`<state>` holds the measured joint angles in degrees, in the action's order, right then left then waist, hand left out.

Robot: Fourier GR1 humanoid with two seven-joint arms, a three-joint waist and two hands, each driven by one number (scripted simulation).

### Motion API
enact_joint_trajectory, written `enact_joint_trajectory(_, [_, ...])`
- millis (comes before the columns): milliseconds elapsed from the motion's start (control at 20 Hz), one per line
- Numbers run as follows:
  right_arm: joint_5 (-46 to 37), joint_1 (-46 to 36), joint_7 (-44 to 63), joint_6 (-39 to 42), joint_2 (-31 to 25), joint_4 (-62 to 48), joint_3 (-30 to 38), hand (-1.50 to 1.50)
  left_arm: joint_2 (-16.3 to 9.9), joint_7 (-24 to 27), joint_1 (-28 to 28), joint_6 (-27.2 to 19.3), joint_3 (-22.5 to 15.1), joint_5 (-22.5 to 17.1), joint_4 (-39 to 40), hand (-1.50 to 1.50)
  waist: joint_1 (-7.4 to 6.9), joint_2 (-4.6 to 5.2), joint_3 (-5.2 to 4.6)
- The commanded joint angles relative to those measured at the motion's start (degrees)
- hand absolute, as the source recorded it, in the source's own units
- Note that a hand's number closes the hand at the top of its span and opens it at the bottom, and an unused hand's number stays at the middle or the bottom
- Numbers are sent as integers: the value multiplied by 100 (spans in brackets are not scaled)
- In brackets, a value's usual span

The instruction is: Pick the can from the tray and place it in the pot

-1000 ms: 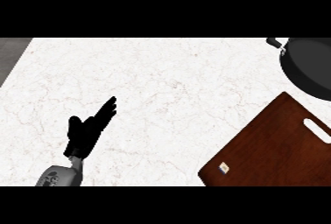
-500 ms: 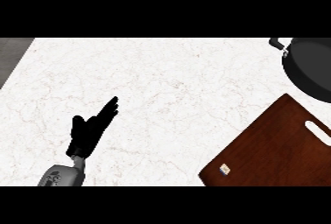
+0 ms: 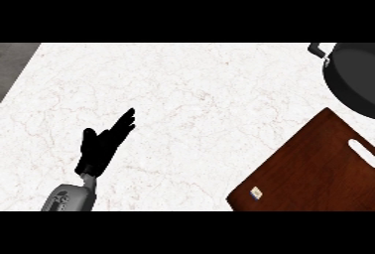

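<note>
We see a white marble surface with faint reddish veining filling most of the view, and at its upper left corner a dark grey strip beyond the edge.

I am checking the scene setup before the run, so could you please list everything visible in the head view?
counter: one, white marble with faint veins, fills most of the view.
tray: one, dark brown wood with a slot handle, lower right, partly cut off by the edge; a small pale label near its lower corner.
pot: one, black, top right corner, only partly in view.
can: none visible.
left forearm: one, grey, lower left edge.
left hand: one, black, fingers straight, resting at lower left.
right hand: not in view.
</note>
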<state>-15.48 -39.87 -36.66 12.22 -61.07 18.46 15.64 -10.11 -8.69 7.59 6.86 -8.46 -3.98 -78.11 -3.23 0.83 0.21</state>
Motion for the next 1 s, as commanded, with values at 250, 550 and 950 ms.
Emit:
enact_joint_trajectory(250, [-1045,-1208,827,-401,514,-205,-848,150,-51,-107,-59,147,-16,-21,-197,0,-105,33,-3])
enact_joint_trajectory(550, [-2137,-1305,1324,-1414,730,-254,-1704,150,-33,-25,-89,100,-51,87,-192,0,-184,61,-6])
enact_joint_trajectory(950, [-2955,-1781,2522,-496,1294,-1100,-2419,150,68,17,-25,159,-115,101,-49,0,-248,95,-10])
